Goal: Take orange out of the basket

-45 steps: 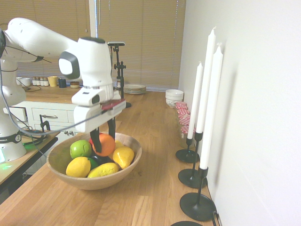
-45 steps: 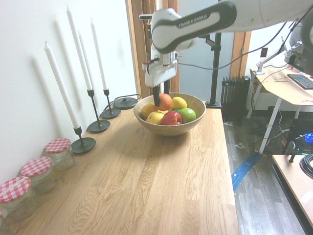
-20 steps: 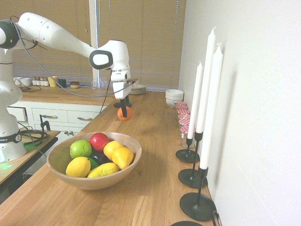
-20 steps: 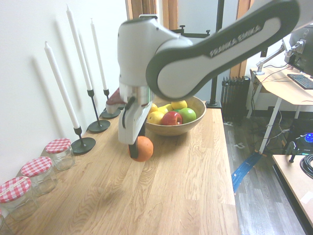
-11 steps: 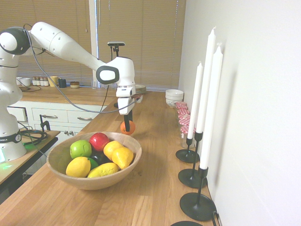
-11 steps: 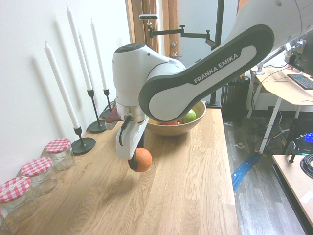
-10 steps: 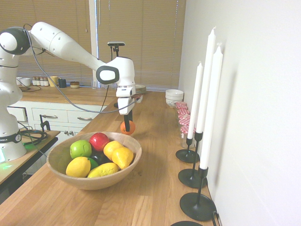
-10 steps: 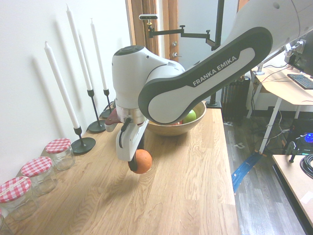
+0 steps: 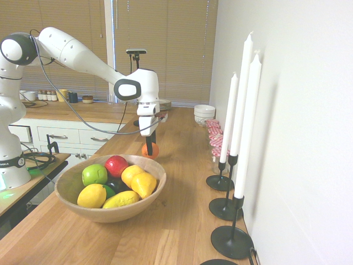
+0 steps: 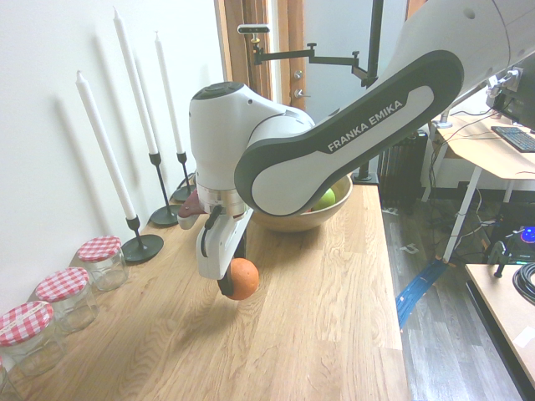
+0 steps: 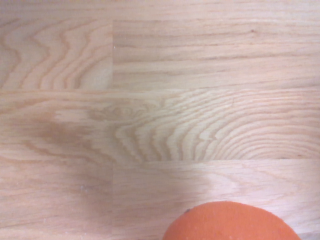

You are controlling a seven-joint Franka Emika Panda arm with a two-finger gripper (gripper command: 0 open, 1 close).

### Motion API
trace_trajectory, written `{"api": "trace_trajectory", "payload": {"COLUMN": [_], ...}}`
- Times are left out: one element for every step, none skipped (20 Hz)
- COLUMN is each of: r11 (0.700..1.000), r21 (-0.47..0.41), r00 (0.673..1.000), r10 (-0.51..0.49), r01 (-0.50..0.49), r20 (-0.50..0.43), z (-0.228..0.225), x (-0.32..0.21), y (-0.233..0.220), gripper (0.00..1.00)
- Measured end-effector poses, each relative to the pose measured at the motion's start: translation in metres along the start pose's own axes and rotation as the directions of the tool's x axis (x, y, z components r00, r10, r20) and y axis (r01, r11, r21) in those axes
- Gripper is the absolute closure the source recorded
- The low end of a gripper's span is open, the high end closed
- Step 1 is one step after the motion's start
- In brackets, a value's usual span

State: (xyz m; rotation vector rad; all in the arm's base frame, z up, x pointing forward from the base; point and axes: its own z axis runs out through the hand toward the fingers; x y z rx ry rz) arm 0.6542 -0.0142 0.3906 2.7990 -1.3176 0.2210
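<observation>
The orange (image 10: pixel 242 279) is outside the basket, just above or touching the wooden countertop, with my gripper (image 10: pixel 232 282) shut on it. In the first exterior view the orange (image 9: pixel 152 149) hangs beyond the basket's far rim, and the gripper (image 9: pixel 149 149) points straight down. The basket (image 9: pixel 69 201), a wide wooden bowl, stands at the near left with a green apple, a red apple, lemons and a paler yellow-orange fruit inside. The arm hides most of the basket (image 10: pixel 330 209) in the second exterior view. The wrist view shows the orange (image 11: pixel 232 222) close over bare wood grain.
Three tall white candles in black holders (image 9: pixel 233 241) line the wall side of the counter. Jars with red checked lids (image 10: pixel 100 248) stand further along that wall. White bowls (image 9: pixel 204 112) and plates (image 9: pixel 158 103) sit at the counter's far end.
The orange was lifted from the basket and carried over the rim. In the last half second the gripper sank a little lower toward the countertop with it.
</observation>
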Motion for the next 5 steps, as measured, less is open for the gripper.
{"api": "trace_trajectory", "payload": {"r11": [1.0,1.0,1.0,1.0,1.0], "r21": [0.0,0.001,0.001,0.002,0.002], "r00": [1.0,1.0,1.0,1.0,1.0], "r10": [0.001,0.001,0.002,0.002,0.002], "r01": [-0.001,-0.001,-0.002,-0.002,-0.002], "r20": [0.0,0.0,-0.001,-0.001,-0.001], "z": [-0.0002,-0.0004,-0.0007,-0.0009,-0.0012], "x": [0.0,0.0,0.0001,0.0001,0.0001], "y": [0.0,0.0,0.0,0.0,0.0], "gripper": [0.0,0.0,0.0,0.0,0.0]}}
